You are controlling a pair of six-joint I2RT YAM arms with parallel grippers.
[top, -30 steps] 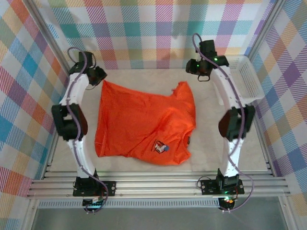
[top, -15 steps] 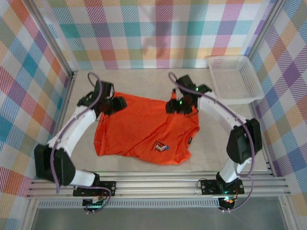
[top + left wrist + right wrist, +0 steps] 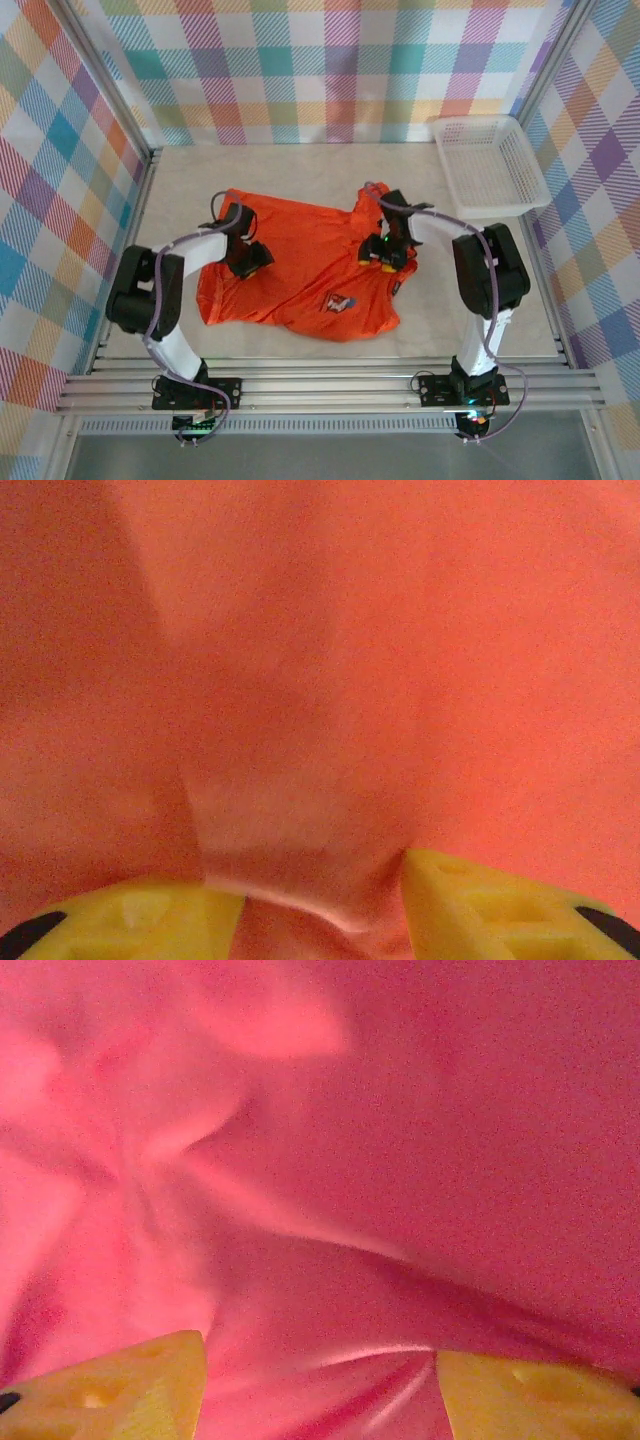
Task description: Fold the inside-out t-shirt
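Shirt – orange, rumpled, spread mid-table between the two arms, print face-up near its near-right hem. The far edge runs unevenly from the left gripper side across to a bunched peak by the right arm. The near hem bows toward the rail. The left edge sits close beside the left arm's lower link.

Bare table shows on every side. There is a wide band beyond the far edge, a good strip to the right, and a thinner margin along the near hem and at the left. The basket sits in the far-right corner, well apart from the shirt.

Both grippers are down on the cloth, left on the left half, right gripper on the upper right part. In the left wrist view the yellow fingers stand apart with a raised ridge of fabric filling the gap and touching both – can't tell if pinched or let go. In the right wrist view the fingers are spread wide with slack creased cloth between them – released.

The tabletop is pale and matte. Plaid walls in pastel checks enclose it on three sides, with metal posts at the corners.

Cloth under the grippers and forearms is hidden from above. Collar and sleeves are hard to pick out among the folds. A small dark mark on the right edge is too small to read. Both wrist views are soft-focus, and the right one is tinted pink.
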